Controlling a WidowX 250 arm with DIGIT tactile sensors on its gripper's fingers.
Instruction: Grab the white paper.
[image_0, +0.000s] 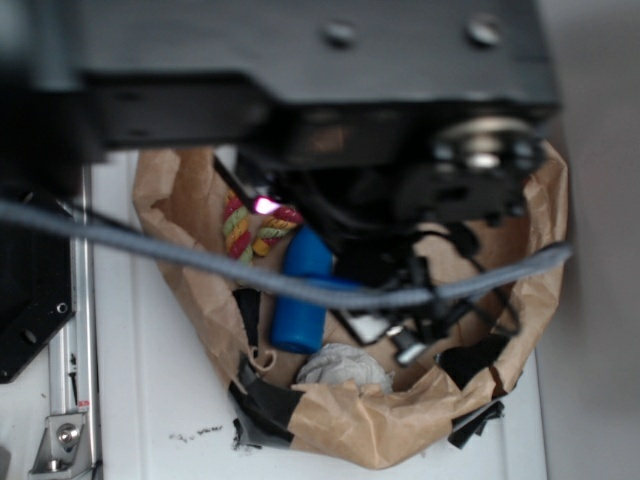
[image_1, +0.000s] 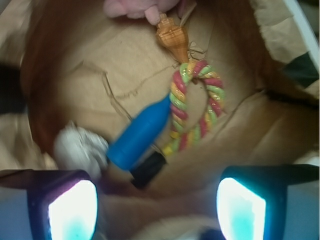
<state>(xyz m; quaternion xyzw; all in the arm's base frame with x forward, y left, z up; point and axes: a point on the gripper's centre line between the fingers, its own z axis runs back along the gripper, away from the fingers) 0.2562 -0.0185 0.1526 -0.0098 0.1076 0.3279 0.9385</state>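
White paper lies untouched beyond the wide-open, empty gripper.

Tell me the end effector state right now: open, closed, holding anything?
End effector: open and empty, its fingers spread wide apart above the bag floor; the white paper lies untouched beside the blue bottle.

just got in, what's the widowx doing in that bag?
It's going for the white paper, a crumpled wad on the floor of the brown paper bag, beside the blue bottle. The gripper hangs open above the bag's contents with nothing between its fingers; the wad sits off toward one finger, not centred. A multicoloured rope ring and an orange shell-shaped toy lie further in. No grasp yet.
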